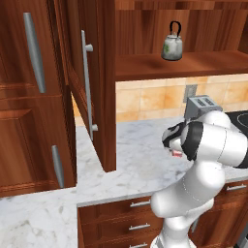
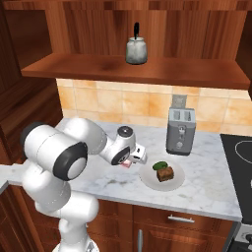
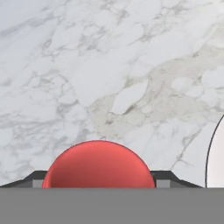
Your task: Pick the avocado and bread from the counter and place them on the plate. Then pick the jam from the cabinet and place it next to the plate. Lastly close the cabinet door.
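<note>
1. The arm [image 2: 74,147] reaches low over the counter [image 2: 206,192], with its hand just left of the plate [image 2: 147,178].
2. The gripper [image 2: 129,164] points down at the marble. In the right base view a small pink-red object, the jam [image 2: 126,164], shows under the hand. In the left base view a pink spot shows at the same place [image 1: 177,154].
3. In the hand view the jam [image 3: 99,164] appears as a red dome between the two dark finger tips [image 3: 164,177], which flank it on either side. The jaws stand moderately apart, about as wide as the pot. Whether the pads press on it or stand clear cannot be told.
4. Whether the jam rests on the counter or hangs just above it cannot be told.
5. The plate rim [image 3: 215,157] shows at the right edge of the hand view, near the jam and apart from it.
6. The plate carries the avocado [image 2: 159,166] and the bread [image 2: 166,173], touching each other, avocado behind bread.
7. A toaster [image 2: 180,131] stands upright behind the plate, by the tiled wall.
8. A kettle [image 2: 136,49] sits on the shelf [image 2: 98,66] of the cabinet above.
9. The door [image 1: 89,82] stands open, swung out over the counter, bar handle [image 1: 87,87] vertical.
10. Drawers [image 1: 131,218] with silver handles run below the counter.
</note>
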Tool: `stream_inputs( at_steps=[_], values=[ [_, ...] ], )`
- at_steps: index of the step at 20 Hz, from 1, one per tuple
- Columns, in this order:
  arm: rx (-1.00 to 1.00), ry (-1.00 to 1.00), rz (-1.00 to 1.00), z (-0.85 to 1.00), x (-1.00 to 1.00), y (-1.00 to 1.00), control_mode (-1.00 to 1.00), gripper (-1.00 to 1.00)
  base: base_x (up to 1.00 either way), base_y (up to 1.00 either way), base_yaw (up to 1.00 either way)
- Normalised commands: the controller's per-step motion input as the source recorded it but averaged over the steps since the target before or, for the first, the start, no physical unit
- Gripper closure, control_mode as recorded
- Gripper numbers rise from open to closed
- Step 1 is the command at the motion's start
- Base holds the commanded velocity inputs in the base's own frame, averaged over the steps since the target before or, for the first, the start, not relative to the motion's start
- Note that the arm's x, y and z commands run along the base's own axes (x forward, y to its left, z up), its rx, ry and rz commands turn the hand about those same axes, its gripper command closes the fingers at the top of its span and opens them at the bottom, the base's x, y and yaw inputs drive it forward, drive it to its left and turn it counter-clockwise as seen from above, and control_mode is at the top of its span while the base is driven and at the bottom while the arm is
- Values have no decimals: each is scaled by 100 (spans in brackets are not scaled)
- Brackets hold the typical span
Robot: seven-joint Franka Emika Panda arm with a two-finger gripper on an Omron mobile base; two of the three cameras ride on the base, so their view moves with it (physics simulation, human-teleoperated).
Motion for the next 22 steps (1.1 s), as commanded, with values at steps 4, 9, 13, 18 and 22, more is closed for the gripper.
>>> stream_inputs(
  at_steps=[4,9,13,18,22],
  values=[
    [0,-1,-1,-24,15,-21,-100,100,0,0,0],
    [0,-2,-1,-28,1,-5,-100,100,0,0,0],
    [-1,-2,-2,-23,0,-1,-100,-100,0,0,0],
    [-3,-7,-2,-21,-8,0,-100,-100,0,0,0],
    [-4,-10,-1,-29,-28,4,-100,-100,0,0,0]
  ],
)
